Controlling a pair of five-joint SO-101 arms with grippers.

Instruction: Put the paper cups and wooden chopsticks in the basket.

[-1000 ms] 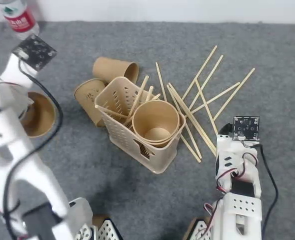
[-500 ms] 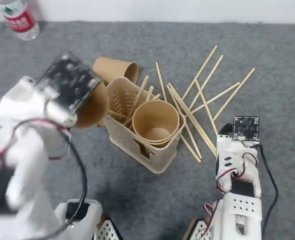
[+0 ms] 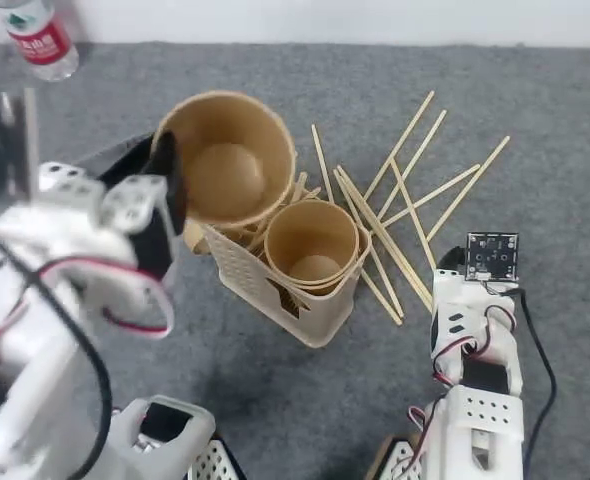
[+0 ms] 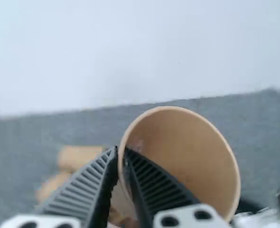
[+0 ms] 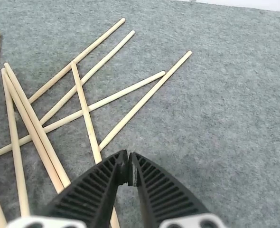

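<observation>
Paper cup (image 3: 225, 160) pinched at rim by left end effector (image 4: 121, 154), held above basket (image 3: 305, 310). Step: placing cup. Next: lower into basket, release. Right end effector (image 5: 129, 164) clenched, empty, above loose chopsticks (image 5: 145, 100).

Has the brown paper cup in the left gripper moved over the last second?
Yes. The brown paper cup moved right, from the high view's left edge to above the cream plastic basket.

Lab bench — grey mat (image 3: 535, 100), white wall (image 3: 375, 20)
</observation>
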